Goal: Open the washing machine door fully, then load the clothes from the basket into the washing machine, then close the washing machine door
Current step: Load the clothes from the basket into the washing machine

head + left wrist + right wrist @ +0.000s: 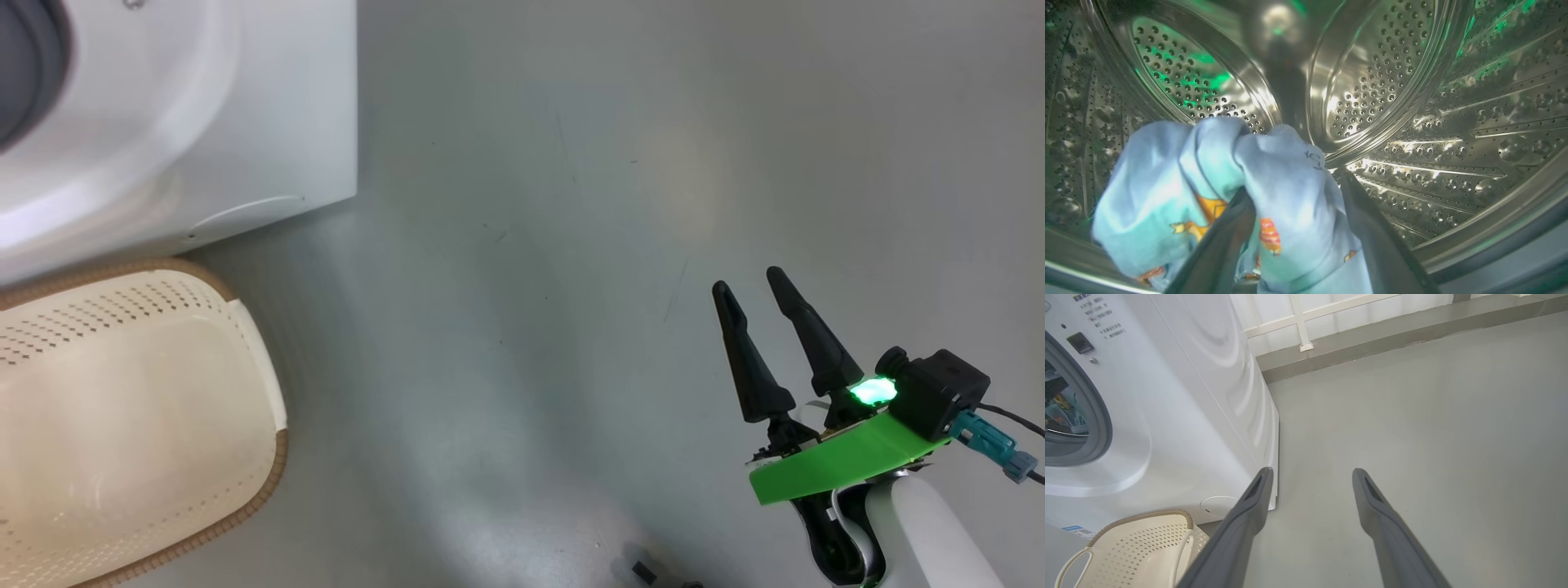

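One basket (98, 322), one washing machine (245, 122).

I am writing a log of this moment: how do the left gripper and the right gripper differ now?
The left gripper reaches into the steel drum; the right gripper hangs over the floor beside the washing machine. The left gripper has the clothes bunched between its fingers; the right gripper's fingers are apart with nothing between them. Both have two long dark fingers.
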{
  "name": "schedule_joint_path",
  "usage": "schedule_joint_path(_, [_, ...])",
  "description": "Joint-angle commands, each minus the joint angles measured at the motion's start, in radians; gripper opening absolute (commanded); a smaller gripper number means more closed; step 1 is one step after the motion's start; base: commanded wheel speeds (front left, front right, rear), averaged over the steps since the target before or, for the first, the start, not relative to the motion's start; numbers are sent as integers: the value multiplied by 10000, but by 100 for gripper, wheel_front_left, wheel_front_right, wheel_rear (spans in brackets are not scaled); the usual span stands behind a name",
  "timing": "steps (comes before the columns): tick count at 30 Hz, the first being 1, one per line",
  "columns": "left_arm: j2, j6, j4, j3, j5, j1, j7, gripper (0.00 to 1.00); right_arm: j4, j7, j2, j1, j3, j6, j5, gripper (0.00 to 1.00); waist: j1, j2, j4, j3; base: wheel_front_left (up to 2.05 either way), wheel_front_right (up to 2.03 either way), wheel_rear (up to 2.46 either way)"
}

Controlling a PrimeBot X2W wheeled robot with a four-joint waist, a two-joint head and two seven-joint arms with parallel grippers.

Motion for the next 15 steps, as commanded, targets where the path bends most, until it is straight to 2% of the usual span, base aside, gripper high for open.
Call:
schedule_joint_path(1, [384,40,-137,121,135,39,-34,100,-178,-48,-98,-18,176,29,73,100,-1,-1,61,-60,0,0,0])
schedule_joint_path(15, [609,-202,2219,-352,205,-939,300,100,-194,-48,-169,143,264,29,76,100,-1,-1,107,-295,0,0,0])
